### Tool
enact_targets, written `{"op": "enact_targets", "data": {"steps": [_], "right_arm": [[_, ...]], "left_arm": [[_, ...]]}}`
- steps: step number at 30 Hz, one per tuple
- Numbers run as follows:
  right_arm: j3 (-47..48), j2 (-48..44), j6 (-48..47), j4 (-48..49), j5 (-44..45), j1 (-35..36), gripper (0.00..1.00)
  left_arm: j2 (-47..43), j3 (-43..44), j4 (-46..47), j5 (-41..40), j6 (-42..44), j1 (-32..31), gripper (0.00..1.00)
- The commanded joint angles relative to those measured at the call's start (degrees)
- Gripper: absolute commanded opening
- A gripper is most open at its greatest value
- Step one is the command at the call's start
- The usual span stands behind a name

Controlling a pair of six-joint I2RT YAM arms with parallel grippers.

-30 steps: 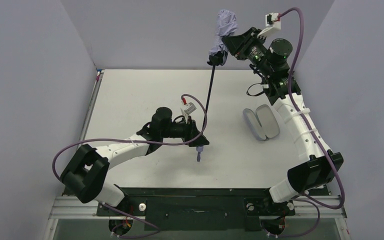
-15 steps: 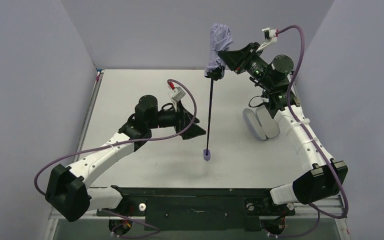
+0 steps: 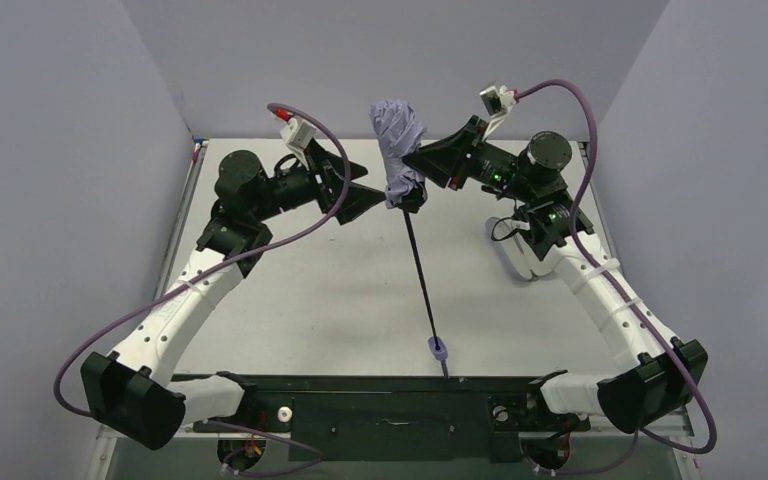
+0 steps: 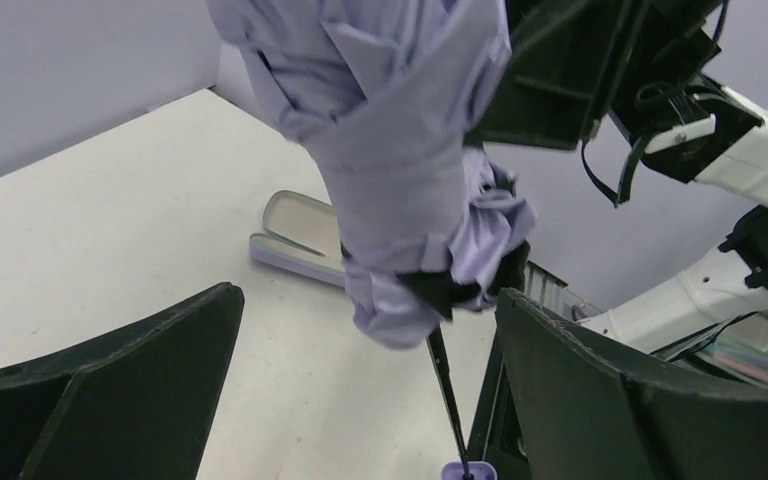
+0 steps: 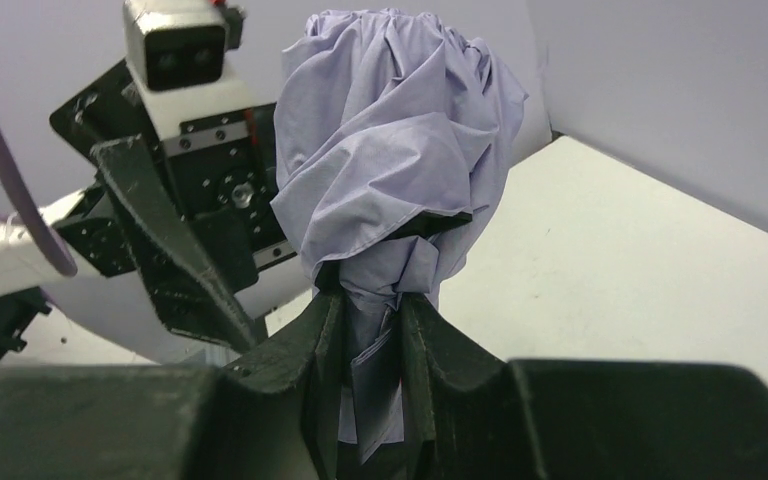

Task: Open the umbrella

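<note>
- Since 1 s ago we see the left gripper (image 3: 368, 194) off the handle end and swung up to the canopy. The R arm has carried the umbrella (image 3: 397, 150) leftward, so its handle (image 3: 438, 347) now sits low by the table (image 3: 290, 300) near edge.
- Umbrella is held up over the far-centre of the table: canopy bunched and closed, shaft (image 3: 422, 270) extended, slanting down toward the arm bases.
- Right gripper (image 5: 372, 340) is pinched narrow on the lilac fabric, low on the bundle.
- Left gripper jaws are wide, straddling the canopy bottom; no contact that we can see.
- Step in hand, we reckon: L closes on the black collar (image 4: 438, 290), not loose cloth, then slides it along the shaft. R's cloth grip may block the ribs from spreading.
- Pouch (image 4: 295, 235) lies on the table, well apart.
</note>
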Motion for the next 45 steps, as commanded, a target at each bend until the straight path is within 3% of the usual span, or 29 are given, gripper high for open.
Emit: {"op": "enact_targets", "data": {"steps": [1, 11, 13, 17, 20, 21, 23, 24, 25, 27, 29, 34, 39, 45], "right_arm": [[2.1, -3.9, -10.2, -3.9, 2.1, 3.9, 0.0], [2.5, -5.7, -16.2, -10.4, 16.0, 9.2, 0.0], [2.6, -5.9, -15.9, -11.2, 20.1, 10.2, 0.0], [2.7, -6.3, -13.6, -10.6, 21.7, 11.0, 0.0], [2.9, -6.6, -13.3, -11.3, 22.2, 11.7, 0.01], [2.9, -6.8, -13.1, -11.4, 21.8, 11.6, 0.05], [3.3, -7.0, -12.2, -11.6, 21.0, 11.2, 0.21], [3.6, -7.0, -11.8, -11.6, 20.7, 10.6, 0.34], [3.9, -7.0, -10.5, -11.6, 19.7, 9.9, 0.46], [4.5, -6.9, -7.9, -13.4, 17.4, 7.4, 0.57], [5.1, -6.8, -5.9, -14.3, 14.5, 4.4, 0.61], [6.3, -7.4, -9.1, -19.7, 10.3, 1.6, 0.57], [7.4, -7.6, -18.2, -26.5, 14.8, 6.8, 0.52], [8.7, -6.0, -22.7, -28.8, 20.5, 10.8, 0.51]], "left_arm": [[1.7, 1.5, 5.9, -0.9, -6.5, -0.9, 0.97], [4.6, 1.3, 7.7, -7.5, -7.4, -7.8, 1.0], [5.2, 1.1, 7.5, -8.5, -7.8, -8.3, 0.92], [6.0, 0.6, 7.0, -11.1, -8.5, -8.0, 0.68], [6.5, 0.2, 9.6, -10.4, -10.2, -7.3, 0.39], [6.5, 0.1, 10.1, -10.1, -10.7, -6.9, 0.22], [6.4, -0.7, 12.1, -9.1, -12.3, -6.0, 0.02], [6.3, -1.4, 13.5, -8.3, -13.7, -5.1, 0.0], [6.2, -1.7, 14.3, -7.8, -14.5, -4.7, 0.0], [6.0, -2.7, 17.5, -5.9, -16.8, -3.1, 0.0], [5.7, -3.6, 20.7, -4.4, -19.1, -1.7, 0.0], [5.1, -4.2, 22.0, -3.0, -20.2, -0.5, 0.0], [5.0, -4.3, 22.1, -2.9, -20.6, -0.7, 0.0], [4.9, -3.8, 21.8, -2.9, -20.1, -1.6, 0.0]]}}
